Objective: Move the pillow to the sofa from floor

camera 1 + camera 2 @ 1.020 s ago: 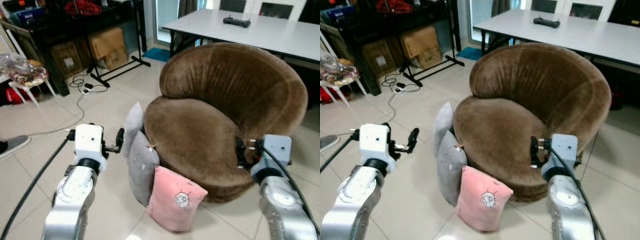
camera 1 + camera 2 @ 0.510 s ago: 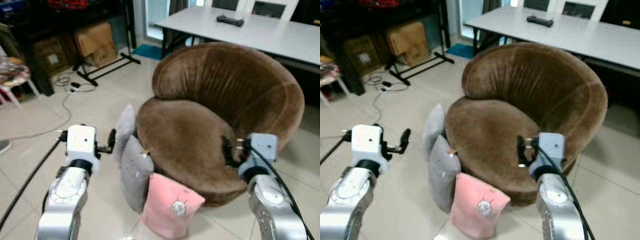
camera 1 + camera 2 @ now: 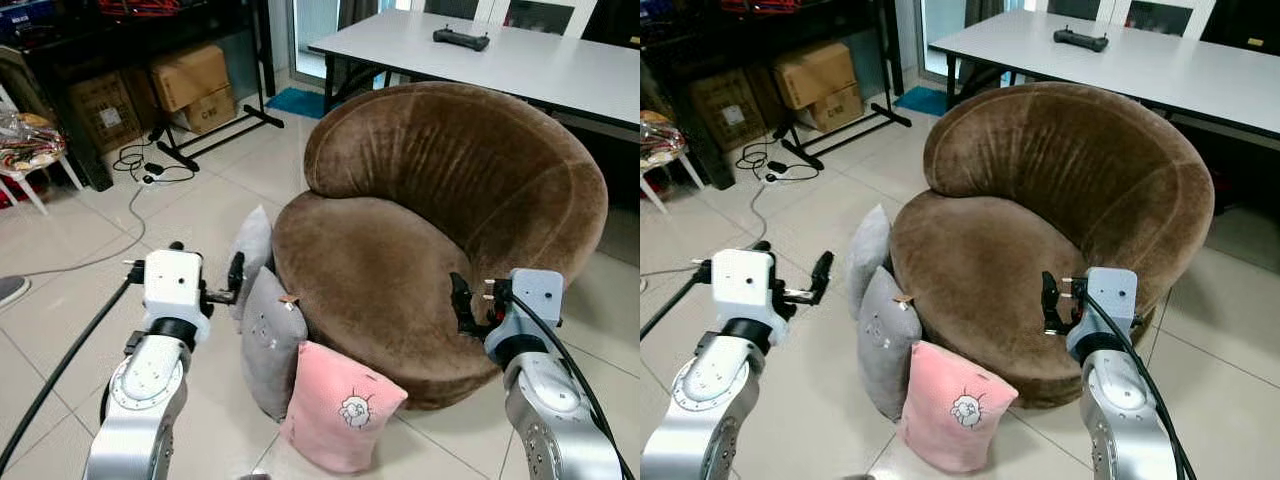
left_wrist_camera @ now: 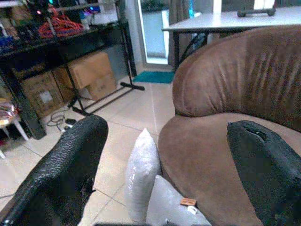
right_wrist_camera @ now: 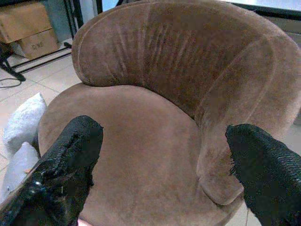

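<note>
Three pillows lean on the floor against the sofa [image 3: 440, 210] front: a pale one [image 3: 255, 250], a grey one [image 3: 272, 335], and a pink pillow [image 3: 340, 405] nearest the robot. Both arms are raised. The left gripper [image 3: 236, 272] hangs just beside the pale one and the right gripper [image 3: 458, 303] over the seat's front edge, each with fingers spread and empty. To do this well, I'd say lower both, squeeze one pillow between them, then lift it clear of the seat edge.
</note>
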Controlling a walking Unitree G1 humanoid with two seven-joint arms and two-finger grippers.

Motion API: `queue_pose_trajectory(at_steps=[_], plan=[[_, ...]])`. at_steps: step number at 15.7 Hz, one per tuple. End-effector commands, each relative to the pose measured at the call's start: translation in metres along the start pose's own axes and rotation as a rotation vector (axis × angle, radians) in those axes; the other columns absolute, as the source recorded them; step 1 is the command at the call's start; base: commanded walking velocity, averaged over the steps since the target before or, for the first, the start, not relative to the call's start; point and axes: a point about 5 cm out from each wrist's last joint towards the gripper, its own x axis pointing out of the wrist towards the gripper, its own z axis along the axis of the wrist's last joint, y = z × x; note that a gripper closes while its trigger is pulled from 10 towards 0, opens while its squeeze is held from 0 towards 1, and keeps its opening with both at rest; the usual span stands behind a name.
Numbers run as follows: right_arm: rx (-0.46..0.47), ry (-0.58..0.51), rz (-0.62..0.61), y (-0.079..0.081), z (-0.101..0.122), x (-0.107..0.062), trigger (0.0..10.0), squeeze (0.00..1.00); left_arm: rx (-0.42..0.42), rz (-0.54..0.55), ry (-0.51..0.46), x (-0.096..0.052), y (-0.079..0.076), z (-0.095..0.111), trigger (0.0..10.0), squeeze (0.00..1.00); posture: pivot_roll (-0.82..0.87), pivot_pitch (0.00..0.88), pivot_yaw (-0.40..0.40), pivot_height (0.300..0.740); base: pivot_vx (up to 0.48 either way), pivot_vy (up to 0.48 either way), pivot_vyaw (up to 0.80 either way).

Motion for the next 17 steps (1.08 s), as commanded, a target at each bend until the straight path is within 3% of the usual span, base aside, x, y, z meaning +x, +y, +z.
queue_pose_trajectory(at_steps=[1, 3, 5, 8, 17], plan=[[0.015, -0.021, 0.012, 0.0003, 0.004, 0.0003, 10.0, 0.0, 0.009, 0.008, 0.007, -0.0007, 0.0014, -0.0026, 10.0, 0.0, 0.03, 0.0, 0.027, 0.67, 0.0, 0.0, 0.0], [0.017, -0.021, 0.017, 0.0014, 0.0038, -0.0002, 10.0, 0.0, 0.008, 0.006, 0.009, -0.0018, 0.0028, -0.0046, 10.0, 0.0, 0.02, 0.0, 0.027, 0.65, 0.0, 0.0, 0.0], [0.018, -0.021, 0.019, 0.0021, 0.0034, -0.0002, 10.0, 0.0, 0.061, 0.023, -0.015, -0.0017, 0.0047, -0.0056, 10.0, 0.0, 0.02, 0.0, 0.027, 0.63, 0.0, 0.0, 0.0], [0.011, -0.022, 0.015, 0.0022, 0.0034, 0.0007, 10.0, 0.0, 0.053, 0.025, -0.025, -0.0008, 0.0044, -0.005, 10.0, 0.0, 0.02, 0.0, 0.026, 0.605, 0.0, 0.0, 0.0], [-0.01, -0.023, 0.02, 0.0034, 0.0048, 0.0048, 10.0, 0.0, 0.04, 0.019, -0.048, 0.0026, 0.0033, -0.0049, 10.0, 0.0, 0.03, 0.0, 0.015, 0.605, 0.0, 0.0, 0.0]])
